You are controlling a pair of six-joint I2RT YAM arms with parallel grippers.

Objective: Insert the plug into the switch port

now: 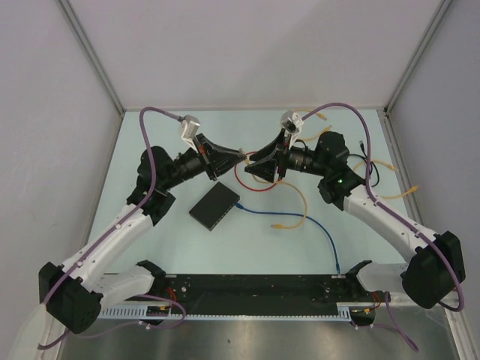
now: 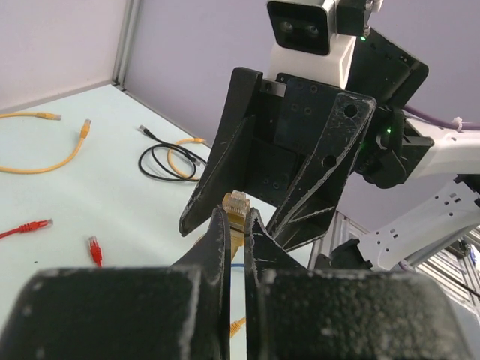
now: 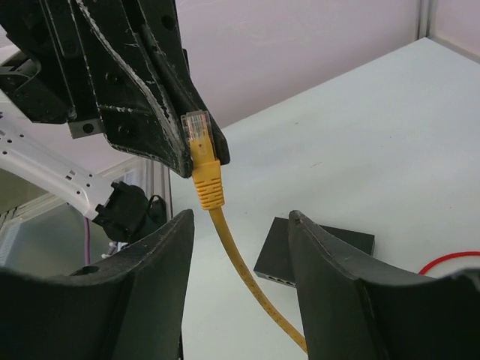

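My left pincer (image 2: 236, 217) clamps the clear-tipped yellow plug (image 3: 196, 131), plain only in the wrist views, facing my gaping right pincer (image 3: 240, 217) above the flat matte-black switch (image 1: 214, 206), which lies among a loose red cable (image 2: 30, 226) and a yellow cable (image 2: 52, 165).

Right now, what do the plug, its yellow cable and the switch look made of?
The plug looks like clear, glossy hard plastic: light shows through it. The yellow cable seems a flexible rubbery or vinyl jacket, smooth satin, hanging in a soft curve. The switch has a matte black case with no glare; metal or plastic, I cannot tell.
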